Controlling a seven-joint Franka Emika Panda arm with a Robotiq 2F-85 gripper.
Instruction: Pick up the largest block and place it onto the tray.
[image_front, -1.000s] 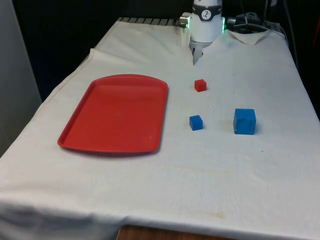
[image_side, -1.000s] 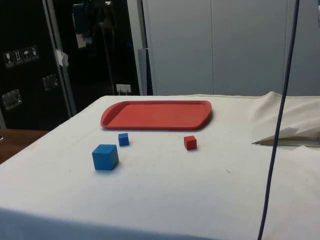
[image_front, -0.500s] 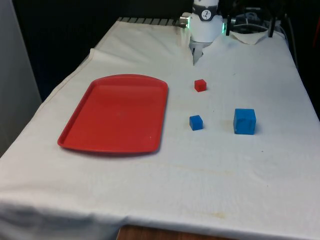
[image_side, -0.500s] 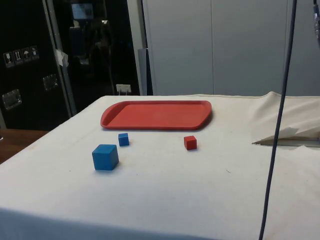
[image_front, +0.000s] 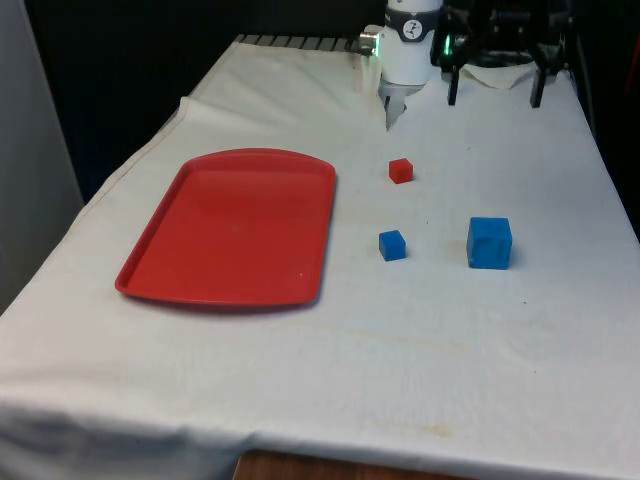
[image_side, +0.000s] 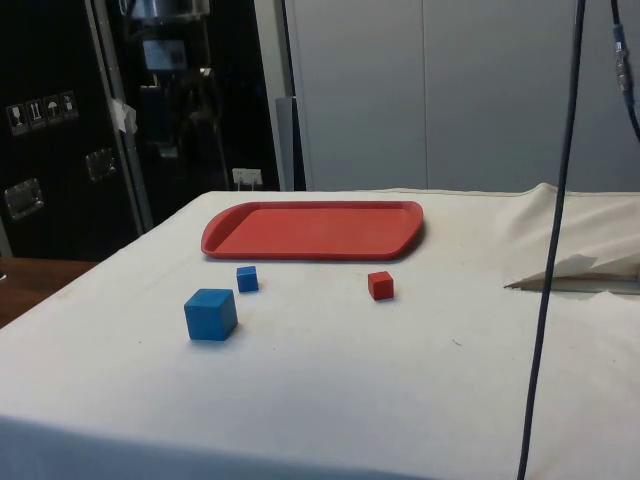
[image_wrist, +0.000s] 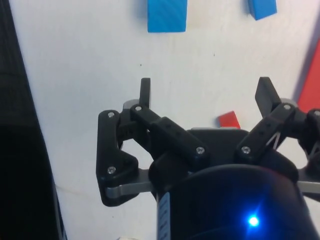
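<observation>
At the table's far end, toward the front view's right, my gripper (image_front: 494, 88) has come into sight where a second ago there was none; it hangs above the cloth (image_front: 420, 340) with its two fingers (image_wrist: 145, 91) spread wide and holding nothing. Nothing on the table has moved in that time.

The tray (image_front: 160, 262) lies on the front view's left, flat on the cloth, red and bare inside. None of the blocks touches it.

The big blue block (image_front: 489, 242) sits on the cloth at the front view's right, well apart from the tray and nearer the camera than my gripper. The small blue block (image_front: 392, 245) stands between it and the tray, just beside the tray's right rim. The red block (image_front: 401, 170) lies farther back, toward me. In the wrist view the big blue block (image_wrist: 167, 15) shows beyond my fingertips, the red block (image_wrist: 229, 120) between them.
</observation>
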